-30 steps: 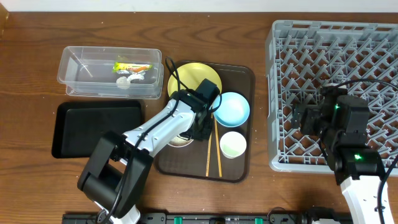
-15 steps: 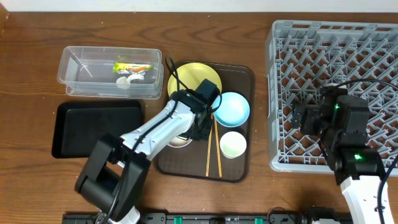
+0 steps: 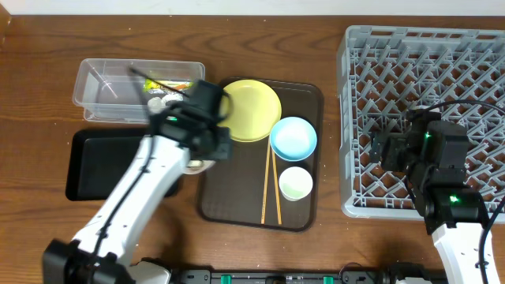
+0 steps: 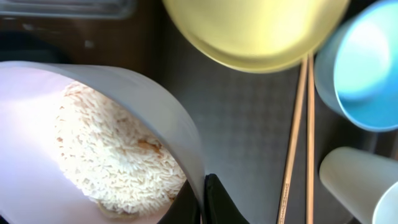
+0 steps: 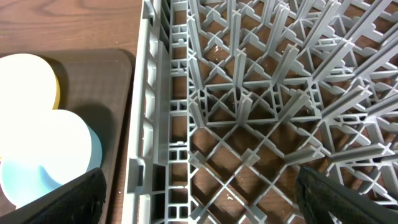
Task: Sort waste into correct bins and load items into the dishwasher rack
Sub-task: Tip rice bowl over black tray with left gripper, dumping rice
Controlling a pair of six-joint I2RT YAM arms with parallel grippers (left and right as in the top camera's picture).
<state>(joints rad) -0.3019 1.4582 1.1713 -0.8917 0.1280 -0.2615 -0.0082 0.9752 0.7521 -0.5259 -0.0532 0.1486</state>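
Note:
My left gripper [image 3: 207, 151] [image 4: 200, 190] is shut on the rim of the white bowl [image 3: 195, 165] [image 4: 93, 81], one finger inside and one outside. The bowl holds a heap of rice [image 4: 118, 155] and hangs at the left edge of the brown tray [image 3: 237, 209], beside the black tray [image 3: 102, 162]. On the brown tray lie the yellow plate [image 3: 251, 109] [image 4: 255, 31], blue bowl [image 3: 293, 137] [image 4: 357, 68], pale cup [image 3: 296, 183] [image 4: 354, 180] and chopsticks [image 3: 270, 185] [image 4: 298, 137]. My right gripper [image 3: 398, 150] [image 5: 199, 186] is open over the left side of the dishwasher rack [image 3: 426, 79] [image 5: 249, 93].
The clear tub [image 3: 102, 91] at the back left holds the green-and-orange wrapper [image 3: 170, 84] and a white paper scrap [image 3: 158, 101]. My left arm crosses the black tray's right end. The rack's tall wall borders the brown tray on the right.
My left arm has swung left with the white bowl, from the middle of the brown tray to its left edge. The yellow plate is now uncovered. The right arm has not moved.

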